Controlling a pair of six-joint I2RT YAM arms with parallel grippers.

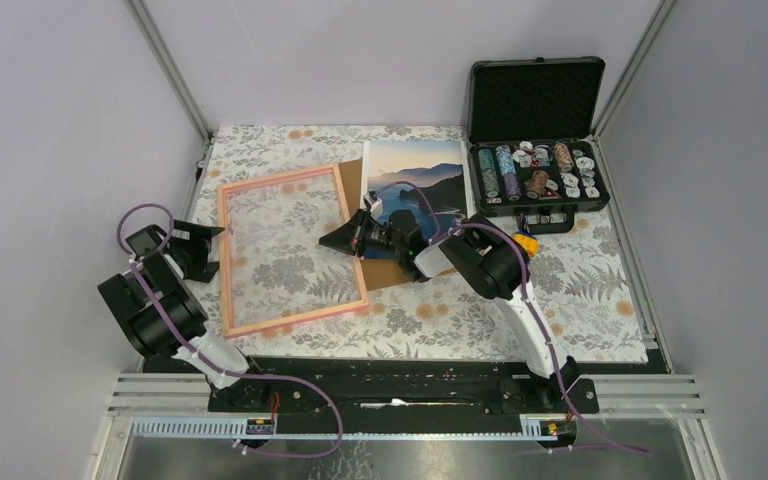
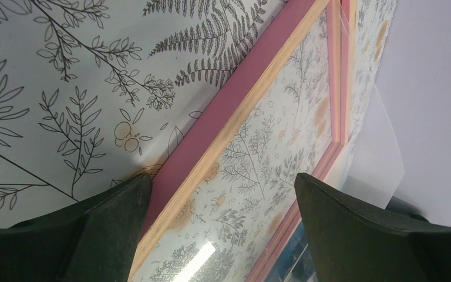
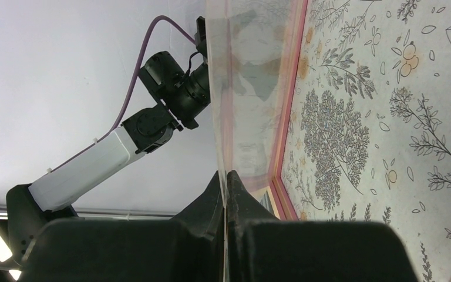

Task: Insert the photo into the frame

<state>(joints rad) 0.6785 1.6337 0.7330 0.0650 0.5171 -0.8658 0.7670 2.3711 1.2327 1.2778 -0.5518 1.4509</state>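
Photo (image 1: 430, 165), seen from overhead, lies face up on the worktop (image 1: 580, 300) just right of the frame (image 1: 224, 260). It looks light and floppy, so it is probably best pinched at a free edge. At the left wrist, the left gripper (image 2: 222, 179) has its jaws wide astride the frame's stiff pink rail. At the right wrist, the right gripper (image 3: 226, 176) has its jaws pinched tight on the raised clear pane (image 3: 241, 88), which looks slick, thin and bendy.

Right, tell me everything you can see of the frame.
The frame is a large, thin rectangle with a pale wood-look face and salmon-pink sides around a clear pane, the floral tablecloth showing through. It lies skewed, left of centre. The open left gripper straddles its left rail; the right gripper is shut on the pane's thin edge at its right side.
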